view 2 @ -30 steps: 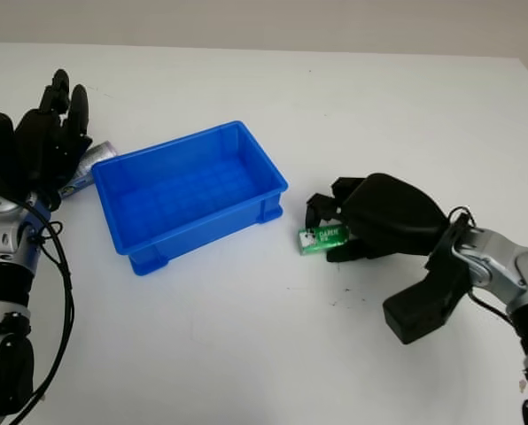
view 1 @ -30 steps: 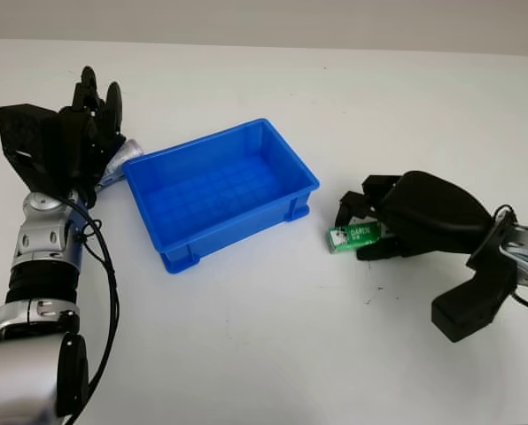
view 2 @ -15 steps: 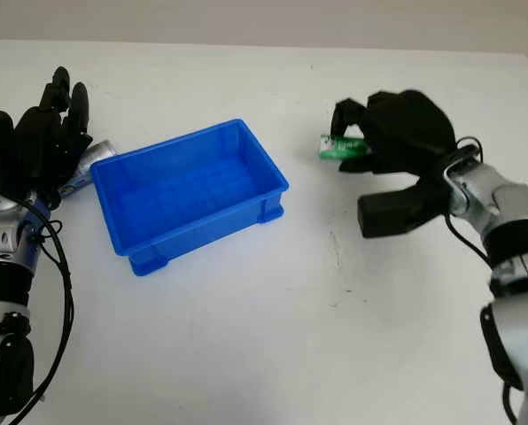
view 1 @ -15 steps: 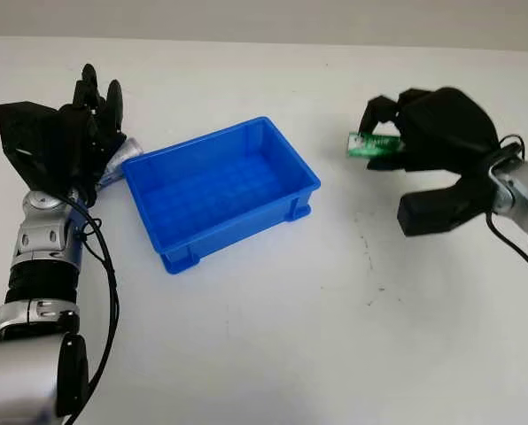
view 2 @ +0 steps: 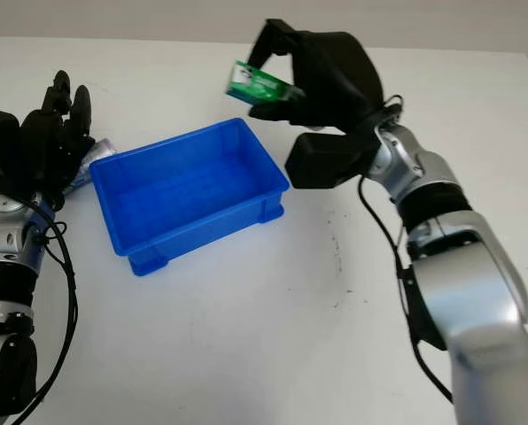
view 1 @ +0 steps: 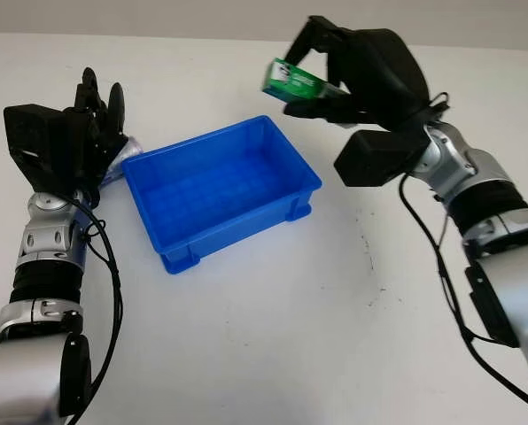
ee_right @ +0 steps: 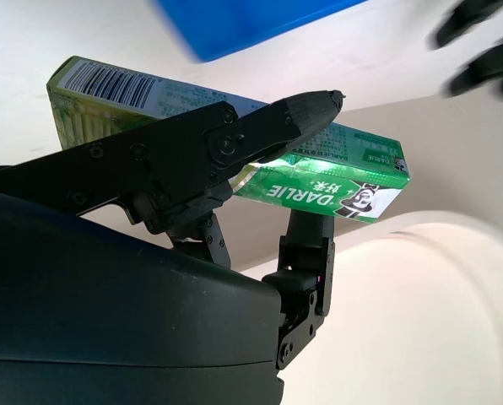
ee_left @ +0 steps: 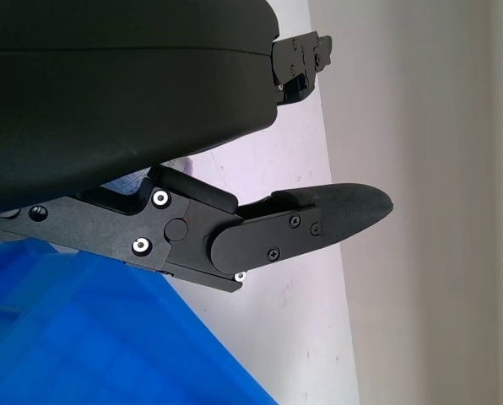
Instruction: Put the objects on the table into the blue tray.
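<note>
pinched in the right hand (view 1: 335,75), the green darlie box (view 1: 298,81) is held in the air, above and just past the far right corner of the blue tray (view 1: 220,190). the box is tilted, its near end lower, with fingers (ee_right: 235,139) clamped across its long face and a thumb under it; a barcode is seen at one end and the white-and-green brand panel at the other in the right wrist view. no contact between box and tray is seen. the right forearm (view 1: 459,173) is stretched in from the lower right, crossing over the white table (view 1: 335,336).

the tray is set at an angle on the table, left of centre, its inside bare with only the moulded grid floor visible. its rim is seen in the left wrist view as a blue edge (ee_left: 108,337) close under the left hand's shell.

a silvery packet with a blue end (view 1: 120,159) is lying on the table just beside the tray's left corner, partly hidden behind the left hand (view 1: 78,133).

the left hand is raised beside the tray's left side, fingers uncurled and pointing level toward the far side of the table, nothing gripped. one fingertip (ee_left: 336,211) is shown extended over the table surface in the left wrist view. the left arm (view 1: 42,292) is run up along the left edge of the table.
</note>
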You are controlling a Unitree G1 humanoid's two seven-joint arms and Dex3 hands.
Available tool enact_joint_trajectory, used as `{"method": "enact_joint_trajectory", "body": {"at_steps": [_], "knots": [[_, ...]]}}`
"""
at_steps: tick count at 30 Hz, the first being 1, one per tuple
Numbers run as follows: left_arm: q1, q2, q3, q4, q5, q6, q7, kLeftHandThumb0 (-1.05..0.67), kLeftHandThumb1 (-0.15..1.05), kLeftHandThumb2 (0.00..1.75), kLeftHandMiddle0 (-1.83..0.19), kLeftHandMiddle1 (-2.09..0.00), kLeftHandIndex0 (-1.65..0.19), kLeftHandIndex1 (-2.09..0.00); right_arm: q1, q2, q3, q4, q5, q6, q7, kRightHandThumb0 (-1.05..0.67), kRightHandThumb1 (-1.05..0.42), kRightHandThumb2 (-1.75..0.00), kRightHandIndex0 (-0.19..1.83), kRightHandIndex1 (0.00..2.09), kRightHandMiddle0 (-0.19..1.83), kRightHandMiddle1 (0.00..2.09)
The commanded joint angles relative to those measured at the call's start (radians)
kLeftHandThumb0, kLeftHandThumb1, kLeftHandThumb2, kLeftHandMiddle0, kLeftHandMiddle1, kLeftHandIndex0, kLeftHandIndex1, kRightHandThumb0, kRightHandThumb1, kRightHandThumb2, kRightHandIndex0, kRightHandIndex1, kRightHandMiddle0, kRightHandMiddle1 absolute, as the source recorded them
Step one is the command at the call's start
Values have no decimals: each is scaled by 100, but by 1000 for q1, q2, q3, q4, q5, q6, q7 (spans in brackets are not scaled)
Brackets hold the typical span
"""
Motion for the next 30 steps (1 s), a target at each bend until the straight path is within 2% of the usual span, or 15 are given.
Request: {"method": "enact_joint_trajectory", "body": {"at_steps": [1,9,11,13,14,15,17,18,20,21,25,30], "knots": [[-11,-2,-1,-1,1,-8,5,-73,105,63,19,0,19,0,-20,23,1,-18,11,-21,14,-40,-105,-16,116,209,92,209],[5,0,7,-20,-9,-10,-9,-74,105,64,19,0,19,0,-21,124,23,-45,23,-74,70,-42,-105,-11,130,209,100,209],[8,-4,10,-19,-12,-17,-7,-74,105,63,19,0,19,0,-23,132,32,-55,35,-30,174,-45,-105,-13,125,209,97,209],[10,-7,12,-19,-14,-23,-7,-74,105,63,19,0,19,0,-27,126,46,-83,36,41,299,-49,-105,-14,114,209,84,209],[11,-8,13,-19,-15,-26,-7,-74,105,63,19,0,19,0,-30,121,49,-96,57,78,410,-57,-105,-15,73,196,50,194],[12,-9,14,-19,-16,-27,-8,-73,105,63,19,0,19,0,-37,109,62,-112,67,114,526,-67,-105,-20,25,148,14,142],[14,-11,15,-18,-18,-25,-5,-74,105,62,19,0,19,0,-49,70,106,-145,31,127,661,-80,-105,-29,-7,48,-4,48],[14,-11,16,-18,-19,-25,-5,-74,105,62,19,0,19,0,-50,56,119,-161,13,130,690,-84,-105,-31,-13,24,-9,29],[15,-12,15,-15,-19,-26,-4,-74,105,62,19,0,19,0,-47,38,136,-175,-10,129,723,-89,-105,-30,-18,5,-16,8],[15,-12,15,-14,-19,-27,-4,-74,105,62,19,0,19,0,-43,32,138,-180,-12,130,729,-91,-105,-30,-19,3,-18,4],[16,-13,16,-14,-19,-27,-2,-74,105,61,19,0,19,0,-25,8,108,-204,16,131,725,-94,-105,-35,-19,0,-19,0],[12,-11,14,-8,-18,-26,-3,-75,105,61,19,0,19,0,26,6,-24,-226,161,162,640,-91,-105,-56,-19,0,-19,0]]}}
